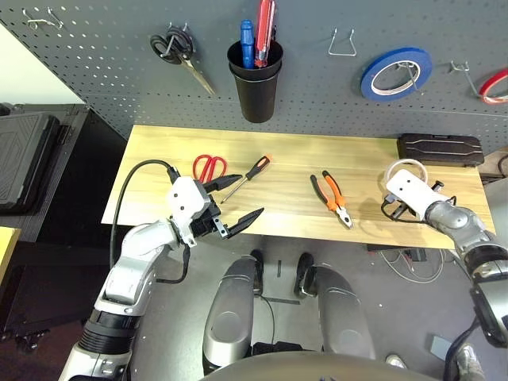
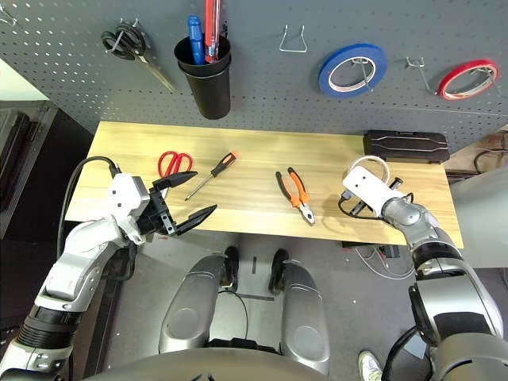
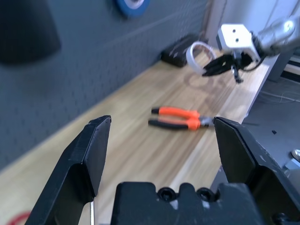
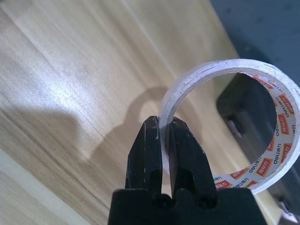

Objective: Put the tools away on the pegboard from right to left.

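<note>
At the table's left edge, the robot's left gripper (image 1: 230, 210) hangs with its jaws spread wide and empty, just short of the red-handled scissors (image 1: 209, 167) and the black-and-orange-handled screwdriver (image 1: 246, 177). The orange-and-black-handled pliers (image 1: 332, 198) lie flat mid-table. At the far right, the right gripper (image 4: 161, 136) pinches the wall of the whitish tape roll (image 4: 243, 122), one finger inside the ring and one outside, holding it upright beside a black case (image 1: 440, 148).

Hanging the roll cleanly likely calls for raising it clear of the case, keeping the ring's opening facing the pegboard (image 1: 103, 71), and threading it over a free hook rather than nudging the red tape roll (image 1: 496, 85) or blue tape roll (image 1: 395, 71) already hung there. The pinch grips one thin wall, so a slow lift would guard against the roll swinging.

The roll looks translucent white, thin-walled, with orange-and-white printed labels lining its inner core.
</note>
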Robot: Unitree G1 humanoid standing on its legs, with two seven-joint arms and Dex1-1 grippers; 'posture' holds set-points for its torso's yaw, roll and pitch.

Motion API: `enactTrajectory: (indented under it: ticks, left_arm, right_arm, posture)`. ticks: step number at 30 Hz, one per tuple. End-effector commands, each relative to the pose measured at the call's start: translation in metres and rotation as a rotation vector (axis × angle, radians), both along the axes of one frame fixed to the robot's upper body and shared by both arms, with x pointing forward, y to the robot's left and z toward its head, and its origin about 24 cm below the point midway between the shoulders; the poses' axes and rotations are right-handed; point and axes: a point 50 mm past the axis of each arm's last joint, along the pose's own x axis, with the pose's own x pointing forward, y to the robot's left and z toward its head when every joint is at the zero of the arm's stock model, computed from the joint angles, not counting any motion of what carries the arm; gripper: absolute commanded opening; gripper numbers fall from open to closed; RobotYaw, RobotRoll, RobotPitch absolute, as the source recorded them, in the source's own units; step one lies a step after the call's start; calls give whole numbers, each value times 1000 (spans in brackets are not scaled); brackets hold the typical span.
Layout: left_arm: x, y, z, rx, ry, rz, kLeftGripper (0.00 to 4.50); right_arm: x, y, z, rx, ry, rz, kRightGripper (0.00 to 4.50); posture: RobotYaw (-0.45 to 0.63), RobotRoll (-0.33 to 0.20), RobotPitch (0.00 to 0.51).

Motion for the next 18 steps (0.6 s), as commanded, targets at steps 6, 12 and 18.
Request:
enactTrajectory:
  ticks: [6, 12, 18]
  left_arm:
    - [-13, -3, 24, 6, -97, -64, 4500]
    - [-15, -9, 33, -15, -118, -93, 4500]
    - [-18, -15, 45, -56, -124, -138, 4500]
  right_arm:
    - [-18, -21, 19, 29, -256, -96, 69]
    - [-28, -21, 31, 95, -407, -80, 69]
    - [-35, -20, 36, 118, -480, -51, 69]
  posture:
    - [281, 0, 180]
    - [277, 0, 178]
    - [267, 0, 179]
